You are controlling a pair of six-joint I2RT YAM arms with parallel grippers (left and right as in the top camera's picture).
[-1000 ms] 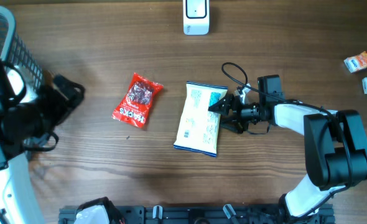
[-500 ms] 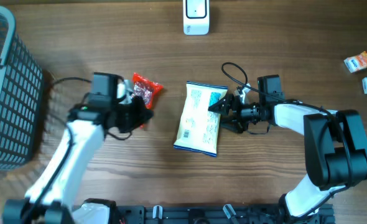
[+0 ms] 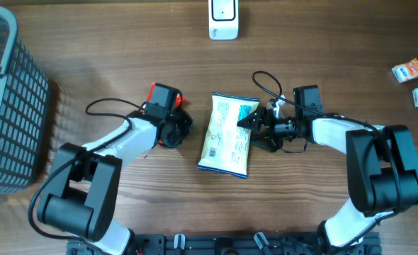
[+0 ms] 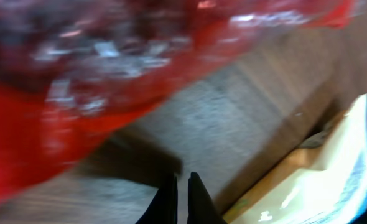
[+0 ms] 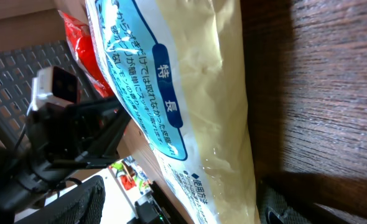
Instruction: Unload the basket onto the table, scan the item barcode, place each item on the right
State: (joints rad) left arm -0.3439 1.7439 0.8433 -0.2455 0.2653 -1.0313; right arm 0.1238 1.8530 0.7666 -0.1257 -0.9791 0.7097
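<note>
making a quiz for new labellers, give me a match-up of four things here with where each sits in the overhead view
Things
1. grey basket
2. white scanner
3. blue and white bag
4. orange box

Places in the overhead view
A. middle
B. far right
C. far left
D. top edge, near the centre

Pairs: 1-C, 2-D, 3-A, 4-B

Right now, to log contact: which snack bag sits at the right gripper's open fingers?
The white and blue bag, its edge at the right gripper; the red bag lies by the left gripper instead.
</note>
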